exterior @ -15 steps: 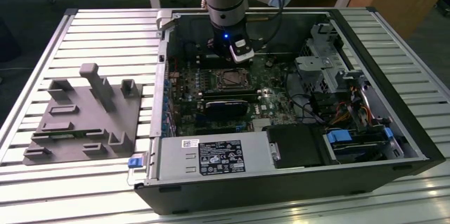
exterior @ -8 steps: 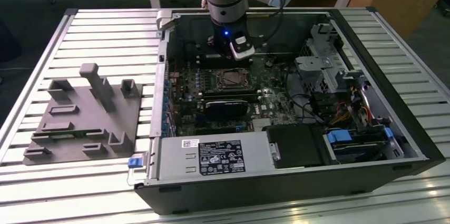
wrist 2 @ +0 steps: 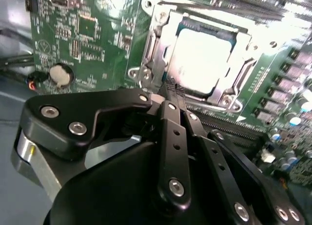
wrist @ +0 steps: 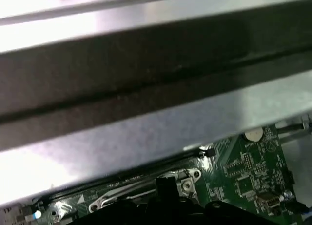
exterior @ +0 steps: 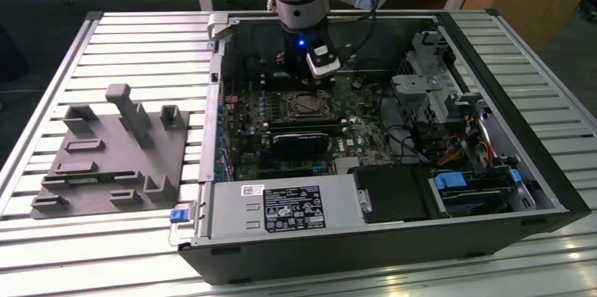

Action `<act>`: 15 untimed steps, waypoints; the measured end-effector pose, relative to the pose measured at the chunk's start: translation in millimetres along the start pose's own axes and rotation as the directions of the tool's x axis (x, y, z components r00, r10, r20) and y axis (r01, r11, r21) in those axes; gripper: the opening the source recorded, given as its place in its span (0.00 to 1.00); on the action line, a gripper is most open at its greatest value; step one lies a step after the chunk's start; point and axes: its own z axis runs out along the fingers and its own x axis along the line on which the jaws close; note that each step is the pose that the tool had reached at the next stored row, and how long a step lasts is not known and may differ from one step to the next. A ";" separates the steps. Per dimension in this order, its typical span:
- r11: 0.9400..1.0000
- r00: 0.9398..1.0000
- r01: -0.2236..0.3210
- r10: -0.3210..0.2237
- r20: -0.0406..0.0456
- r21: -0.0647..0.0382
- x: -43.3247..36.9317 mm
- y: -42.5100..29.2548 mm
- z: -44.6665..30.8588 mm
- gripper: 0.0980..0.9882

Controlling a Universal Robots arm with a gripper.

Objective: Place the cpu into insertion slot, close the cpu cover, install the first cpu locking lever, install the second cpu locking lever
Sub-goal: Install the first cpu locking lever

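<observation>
The cpu [wrist 2: 197, 56], a flat square with a bright grey metal top, lies in the socket [exterior: 307, 105] on the green motherboard inside the open computer case. The cpu cover [wrist 2: 161, 37], a thin metal frame, lies down around it. In the second wrist view my gripper [wrist 2: 173, 88] has its black fingers pressed together at the socket's near edge, beside one corner of the frame. Whether they hold a lever cannot be made out. In the exterior view the gripper [exterior: 312, 82] hangs just behind the socket.
The case walls [wrist: 146, 64] close in around the arm. A power supply [exterior: 284, 206], drive bays [exterior: 466, 185] and cables fill the front and right of the case. A grey fixture plate [exterior: 112, 157] lies on the slatted table at the exterior view's left.
</observation>
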 end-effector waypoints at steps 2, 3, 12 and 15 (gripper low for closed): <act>1.000 1.000 0.003 -0.003 0.005 0.017 0.0 0.0 0.0 0.01; 1.000 1.000 0.005 -0.005 0.007 0.026 0.0 0.0 0.0 0.01; 0.999 1.000 0.009 -0.010 0.013 0.048 -0.8 -2.8 -0.1 0.01; 0.999 1.000 0.009 -0.010 0.013 0.048 -1.4 -5.0 0.0 0.01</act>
